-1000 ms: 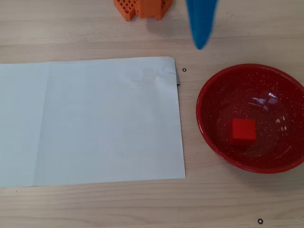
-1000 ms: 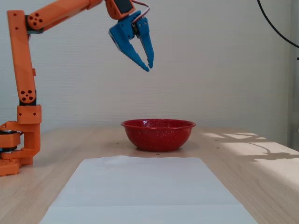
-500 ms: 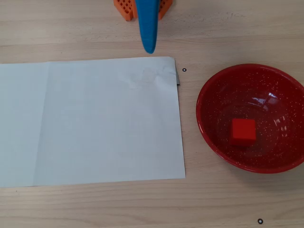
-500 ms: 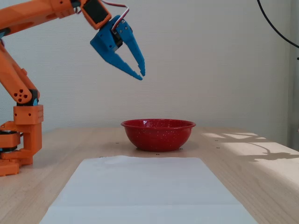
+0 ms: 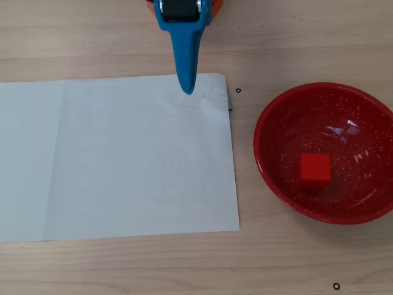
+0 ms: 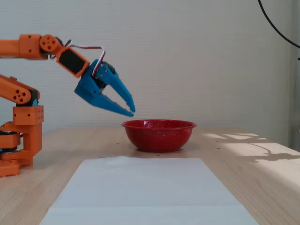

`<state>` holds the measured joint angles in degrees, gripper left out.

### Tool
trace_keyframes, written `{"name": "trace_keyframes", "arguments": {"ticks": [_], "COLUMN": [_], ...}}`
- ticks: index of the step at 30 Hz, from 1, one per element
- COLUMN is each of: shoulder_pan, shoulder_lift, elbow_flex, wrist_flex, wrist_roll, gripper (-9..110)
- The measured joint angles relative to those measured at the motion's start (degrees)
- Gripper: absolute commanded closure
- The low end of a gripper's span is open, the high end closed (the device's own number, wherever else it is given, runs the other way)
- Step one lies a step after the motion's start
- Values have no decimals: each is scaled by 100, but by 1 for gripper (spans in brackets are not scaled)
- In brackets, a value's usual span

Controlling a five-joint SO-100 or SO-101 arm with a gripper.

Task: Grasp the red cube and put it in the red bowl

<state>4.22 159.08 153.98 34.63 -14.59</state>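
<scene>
The red cube lies inside the red bowl, a little left of its middle, in the overhead view. In the fixed view the red bowl stands on the wooden table and its wall hides the cube. My blue gripper hangs over the far edge of the white paper, well left of the bowl. In the fixed view the gripper is raised above the table, just left of the bowl's rim, pointing down and to the right. Its fingertips meet and it holds nothing.
A large white paper sheet covers the table's left and middle; it also shows in the fixed view. The orange arm base stands at the left. Small black ring marks dot the wood.
</scene>
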Motion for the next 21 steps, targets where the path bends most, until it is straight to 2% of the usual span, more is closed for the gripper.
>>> {"name": "trace_keyframes", "arguments": {"ticks": [11, 17, 21], "shoulder_pan": [26, 18, 26], "shoulder_lift": [1459, 2188, 2514], "elbow_flex": [2065, 2426, 2514], "wrist_flex": [-659, -729, 70], "wrist_roll": [378, 615, 615], "gripper": [101, 101, 101]}}
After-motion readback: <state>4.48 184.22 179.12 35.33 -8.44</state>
